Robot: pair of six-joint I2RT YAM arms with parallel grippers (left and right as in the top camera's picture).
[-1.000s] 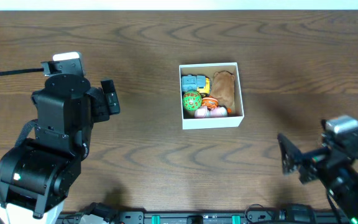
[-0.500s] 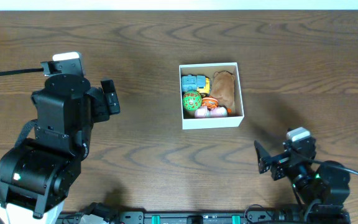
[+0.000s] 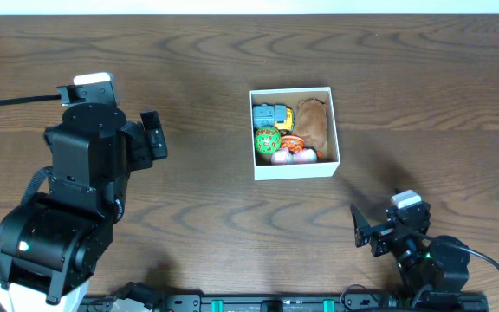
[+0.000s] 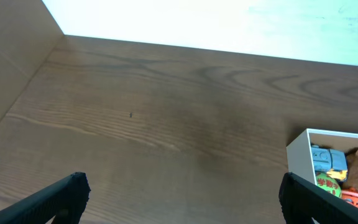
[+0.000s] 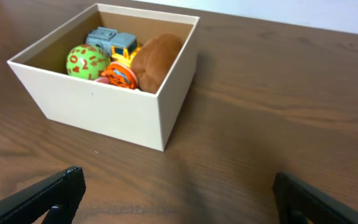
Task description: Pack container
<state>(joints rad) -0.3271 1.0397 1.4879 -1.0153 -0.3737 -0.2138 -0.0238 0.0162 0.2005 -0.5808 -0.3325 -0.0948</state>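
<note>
Container: the white container sits on the wooden table a little toward 1 o'clock of centre in the overhead view, packed with a green ball, a blue-and-yellow toy truck, a brown plush and orange and pink pieces.
Step in hand: packing appears finished; no loose toys show on the table, and both arms sit well apart from the box.
Next move: likely only parking the arms; nothing remains to pick.
Orientation: nearly square, so no clear long axis; edges run close to 12–6 and 3–9, opening upward.
Left gripper: at 9 o'clock, fingers spread wide, holding nothing.
Right gripper: at 5 o'clock, fingers apart, empty, facing the box.
</note>
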